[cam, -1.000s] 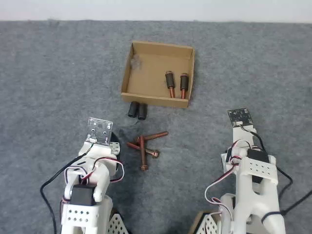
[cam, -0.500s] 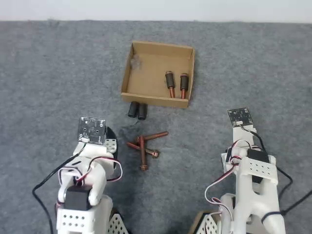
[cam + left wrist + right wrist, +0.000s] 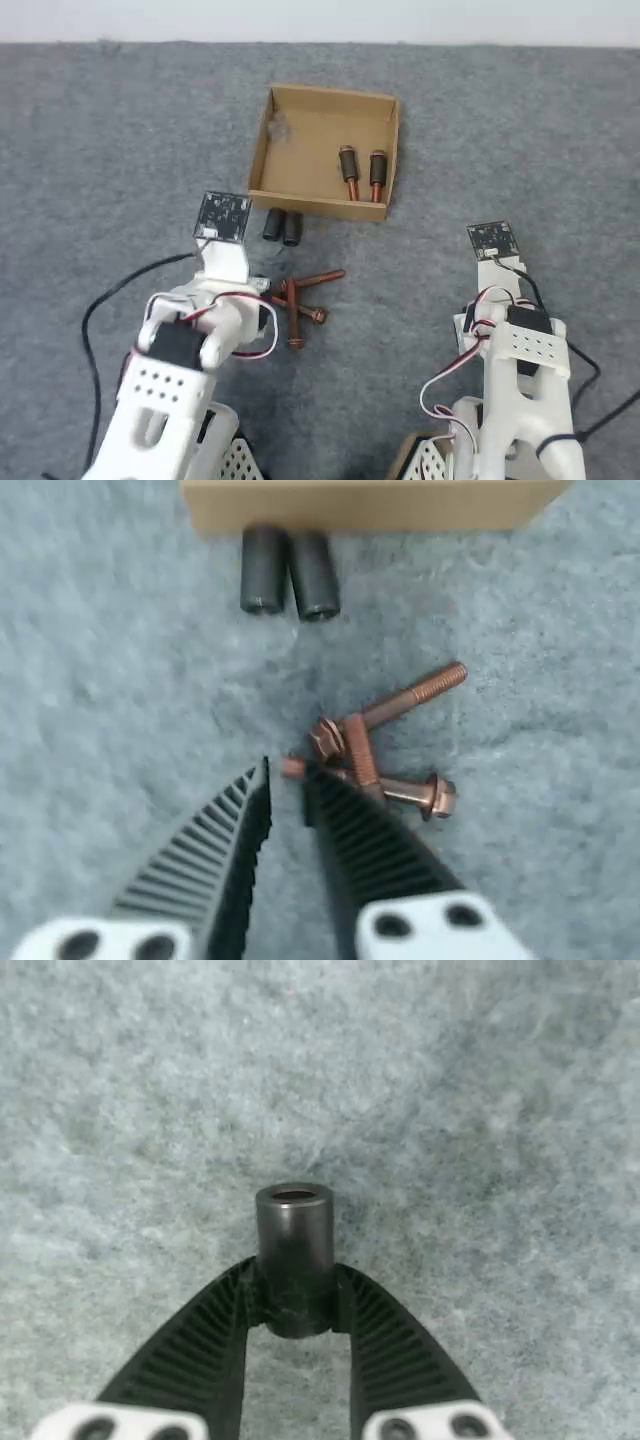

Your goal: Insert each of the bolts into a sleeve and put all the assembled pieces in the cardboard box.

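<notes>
Three copper bolts (image 3: 299, 299) lie crossed on the grey carpet, seen close in the left wrist view (image 3: 372, 757). My left gripper (image 3: 286, 773) hangs just above them, open by a narrow gap, with one bolt's end at its fingertips. Two black sleeves (image 3: 281, 227) lie side by side against the near wall of the cardboard box (image 3: 263, 140), and the left wrist view has them too (image 3: 288, 571). Inside the box lie two assembled pieces (image 3: 362, 173). My right gripper (image 3: 295, 1280) is shut on an upright black sleeve (image 3: 294, 1240) over bare carpet.
The left arm (image 3: 222, 280) leans in over the carpet just left of the bolts. The right arm (image 3: 510, 340) stands at the lower right, well apart from the box. Grey carpet stretches open on both sides of the box.
The left arm moved slightly to the left, then swung forward and right until its gripper reached the bolts. The right arm and its sleeve stayed still.
</notes>
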